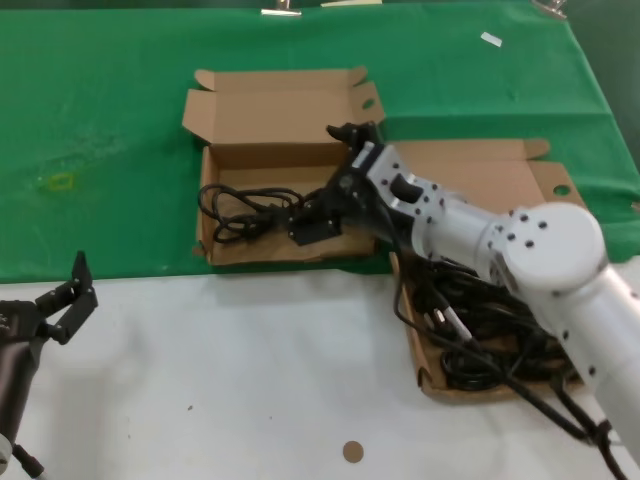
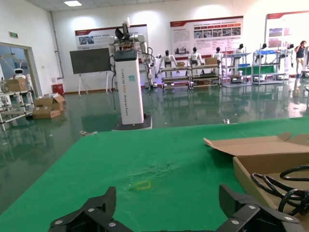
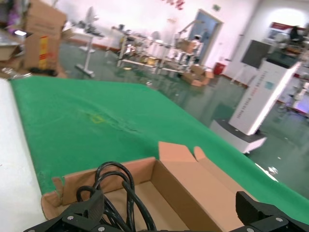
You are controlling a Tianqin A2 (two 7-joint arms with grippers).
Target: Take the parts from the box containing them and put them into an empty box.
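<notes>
Seemingly several cords [image 1: 240,212], two boxes [image 1: 262,140].

right arm [image 1: 470,235] spanning both boxes, white tabletop [image 1: 250,360] holding the larger box and a brown disc

A table [image 1: 250,380], part green cloth [image 1: 100,130], bears the smaller box [image 1: 275,130], the larger box [image 1: 470,170] and a brown disc [image 1: 352,452].

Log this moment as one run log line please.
right gripper: open over smaller box | cord inside | left gripper: open, idle
</notes>
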